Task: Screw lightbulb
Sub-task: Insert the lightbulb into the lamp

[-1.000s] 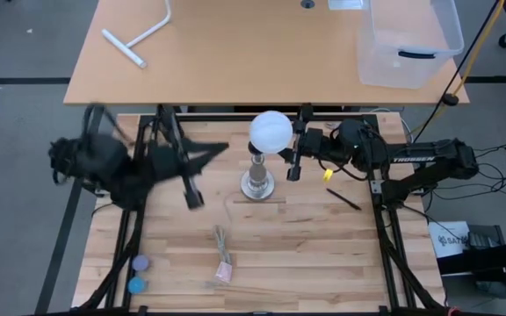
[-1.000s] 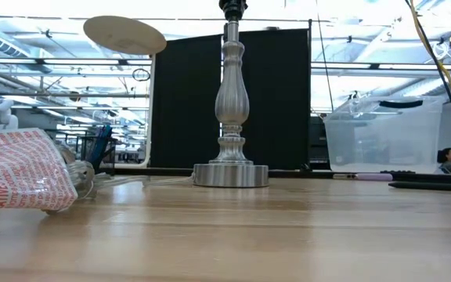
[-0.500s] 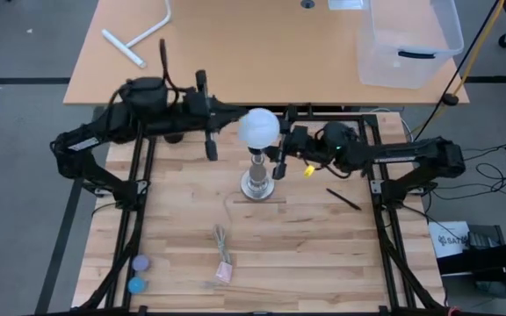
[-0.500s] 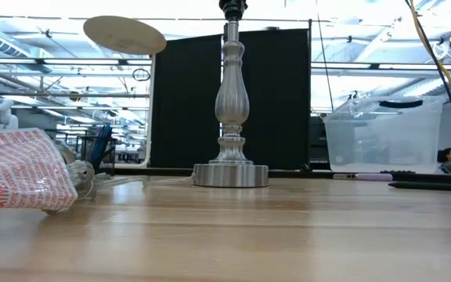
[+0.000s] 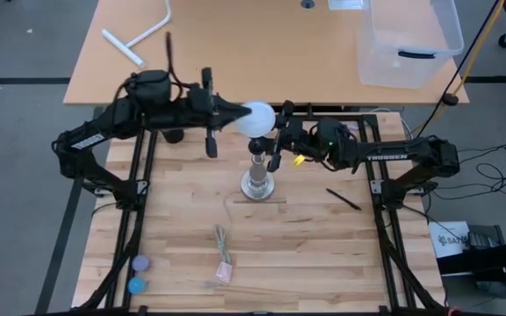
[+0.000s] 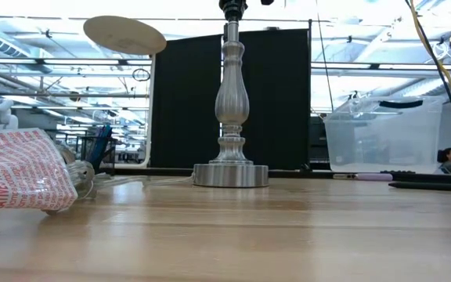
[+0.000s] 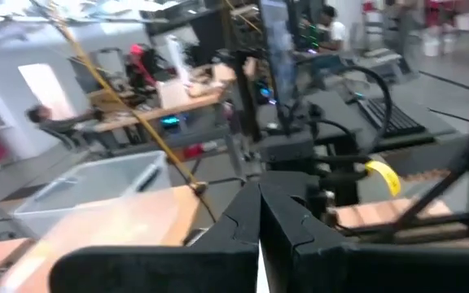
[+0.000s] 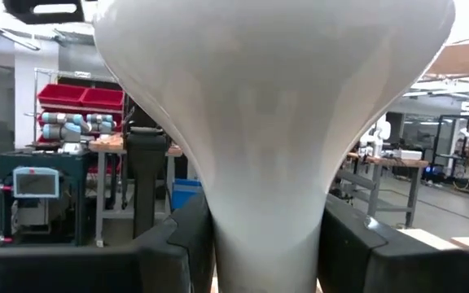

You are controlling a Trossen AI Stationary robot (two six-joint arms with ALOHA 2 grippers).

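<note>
One "TROSSEN" label (image 5: 383, 159) (right arm)

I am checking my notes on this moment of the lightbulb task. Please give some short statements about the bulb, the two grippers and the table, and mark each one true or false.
1. The right gripper holds the lightbulb by its neck. True.
2. The left gripper is wide open. False: its fingers are shut, with the tip right beside the globe.
3. The lightbulb lies flat on the table. False: it is held up above the metal lamp post.
4. The lamp post stands upright on its round base. True.
5. A clear plastic bin sits on the far table. True.
</note>
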